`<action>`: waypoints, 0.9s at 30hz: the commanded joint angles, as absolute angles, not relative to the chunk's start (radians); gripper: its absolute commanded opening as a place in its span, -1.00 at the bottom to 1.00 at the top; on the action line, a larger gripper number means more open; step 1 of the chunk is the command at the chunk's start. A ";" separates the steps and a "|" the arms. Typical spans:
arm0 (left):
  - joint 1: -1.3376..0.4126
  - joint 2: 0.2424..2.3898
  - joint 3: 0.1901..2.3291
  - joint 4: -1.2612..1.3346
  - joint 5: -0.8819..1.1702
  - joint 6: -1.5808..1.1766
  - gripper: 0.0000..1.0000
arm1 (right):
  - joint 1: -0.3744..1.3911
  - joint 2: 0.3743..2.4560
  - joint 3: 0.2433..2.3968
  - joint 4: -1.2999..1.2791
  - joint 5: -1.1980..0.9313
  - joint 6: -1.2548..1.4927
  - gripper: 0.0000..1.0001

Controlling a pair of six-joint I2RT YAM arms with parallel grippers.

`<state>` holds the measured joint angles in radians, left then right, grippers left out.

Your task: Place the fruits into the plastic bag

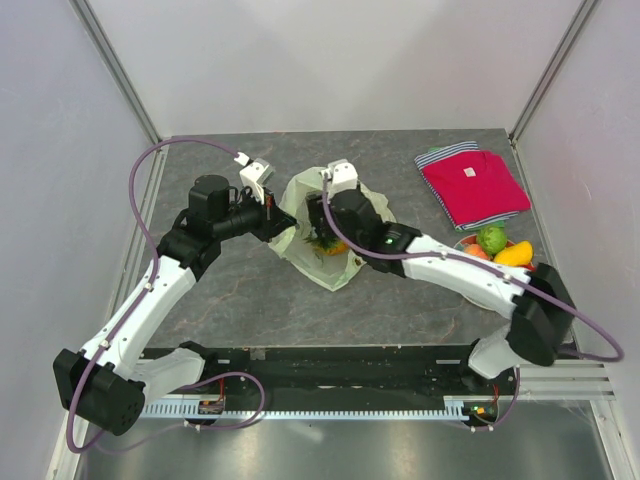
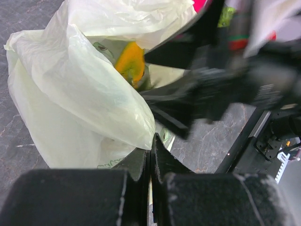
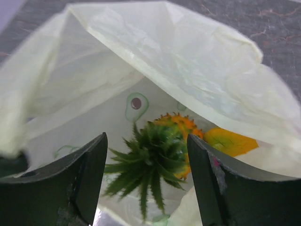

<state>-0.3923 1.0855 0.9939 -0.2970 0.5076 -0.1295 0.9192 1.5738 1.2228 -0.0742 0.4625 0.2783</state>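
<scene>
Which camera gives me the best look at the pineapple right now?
Right wrist: the pineapple lies inside the plastic bag, crown and orange body clear. Top external shows only a small speck of it; left wrist only an orange patch, fruit unclear.

Pineapple (image 3: 181, 123) partly under bag (image 3: 188, 56) fold

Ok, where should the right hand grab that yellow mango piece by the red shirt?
Pinch the yellow mango piece across its narrow middle, coming straight down from above. It lies flat and elongated, with the green fruit close against its upper-left side, so a top approach probably clears best.
</scene>
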 commanded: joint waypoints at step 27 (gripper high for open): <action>-0.383 1.085 1.023 -0.271 0.494 -0.156 -0.97 | 0.871 0.964 0.790 -0.627 0.049 0.511 0.56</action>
